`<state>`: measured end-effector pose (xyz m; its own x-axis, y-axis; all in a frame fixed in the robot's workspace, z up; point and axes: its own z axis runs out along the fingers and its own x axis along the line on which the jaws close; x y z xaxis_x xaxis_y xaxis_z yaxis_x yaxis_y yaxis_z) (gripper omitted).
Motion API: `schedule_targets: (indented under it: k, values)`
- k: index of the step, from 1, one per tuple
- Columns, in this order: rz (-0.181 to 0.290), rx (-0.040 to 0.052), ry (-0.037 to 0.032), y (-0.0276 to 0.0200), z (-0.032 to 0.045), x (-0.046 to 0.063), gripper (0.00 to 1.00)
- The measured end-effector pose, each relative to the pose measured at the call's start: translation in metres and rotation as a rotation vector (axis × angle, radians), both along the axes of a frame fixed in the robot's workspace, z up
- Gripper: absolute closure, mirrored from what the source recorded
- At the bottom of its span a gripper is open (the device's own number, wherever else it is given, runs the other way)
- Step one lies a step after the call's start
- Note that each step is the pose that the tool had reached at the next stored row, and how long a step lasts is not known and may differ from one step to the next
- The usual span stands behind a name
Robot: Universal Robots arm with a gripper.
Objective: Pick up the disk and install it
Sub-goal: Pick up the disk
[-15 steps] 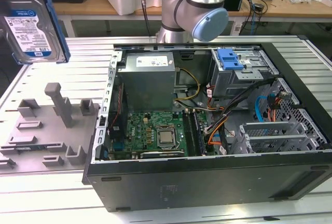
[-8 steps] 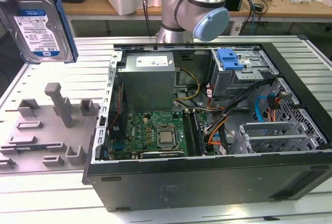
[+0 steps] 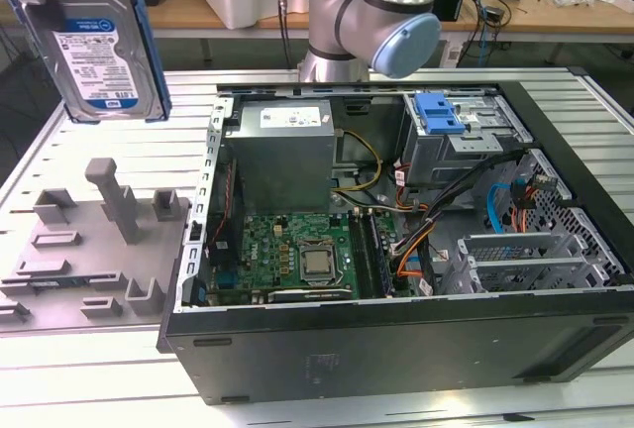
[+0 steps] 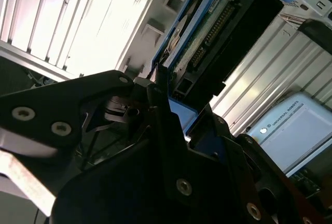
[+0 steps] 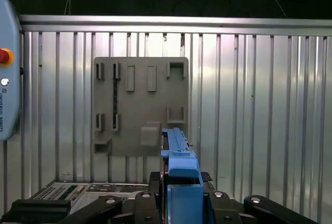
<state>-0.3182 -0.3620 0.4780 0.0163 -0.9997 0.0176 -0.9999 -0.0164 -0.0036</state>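
Note:
The disk (image 3: pixel 99 47), a silver hard drive with a white-and-blue label and blue side rails, hangs upright in the air at the exterior view's upper left, above the grey fixture plate (image 3: pixel 89 240). In the first wrist view I see the disk (image 5: pixel 179 164) edge-on, its blue rail rising between the black fingers of my gripper (image 5: pixel 179 203). The second wrist view shows the disk's (image 4: pixel 207 37) circuit-board side and connector end, with the gripper (image 4: pixel 168 105) holding its blue frame.
An open computer case (image 3: pixel 396 349) lies on the slatted metal table, motherboard exposed. A blue bracket (image 3: pixel 441 116) sits on its grey drive cage at the back right. The arm's base (image 3: pixel 367 12) stands behind the case. A teach pendant (image 5: pixel 8 68) lies beside the fixture plate (image 5: pixel 140 105).

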Motion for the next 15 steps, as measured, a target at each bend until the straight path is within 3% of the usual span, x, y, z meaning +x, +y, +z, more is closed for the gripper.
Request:
schedule_targets:
  k: [9,15]
  values:
    - [0.000,0.0000,-0.0001,-0.0047,0.0007,0.028,0.63]
    - [0.000,0.0000,-0.0001,-0.0103,0.0018,0.047,0.63]
